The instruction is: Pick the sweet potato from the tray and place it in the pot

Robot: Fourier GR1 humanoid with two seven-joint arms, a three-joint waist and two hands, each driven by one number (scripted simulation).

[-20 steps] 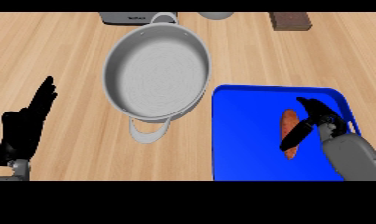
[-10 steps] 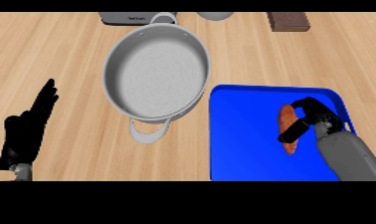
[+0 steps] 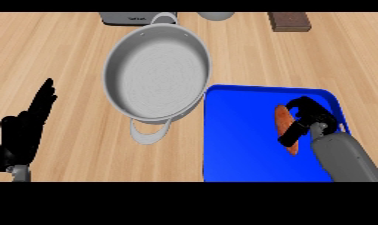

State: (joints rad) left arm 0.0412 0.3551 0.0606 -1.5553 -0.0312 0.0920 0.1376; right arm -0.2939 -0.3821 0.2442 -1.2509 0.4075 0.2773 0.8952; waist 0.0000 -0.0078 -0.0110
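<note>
An orange-brown sweet potato [image 3: 283, 121] lies on the blue tray [image 3: 244, 139] at the lower right. My right hand [image 3: 308, 119] sits over the potato's right side with its fingers curled round it, hiding part of it. The grey pot [image 3: 156, 71] stands left of the tray, with nothing inside and a handle at its near and far rim. My left hand [image 3: 26, 131] rests open at the lower left edge, fingers pointing up, well away from the pot.
Along the counter's far edge are a grey appliance [image 3: 129, 17], a pale round object [image 3: 215, 15] and a dark brown block [image 3: 289, 21]. The pot's near handle [image 3: 150, 132] lies close to the tray's left edge.
My right hand has come lower onto the sweet potato and its fingers have curled round it. The left hand and pot have stayed put, but the tray has slid a little to the left.
</note>
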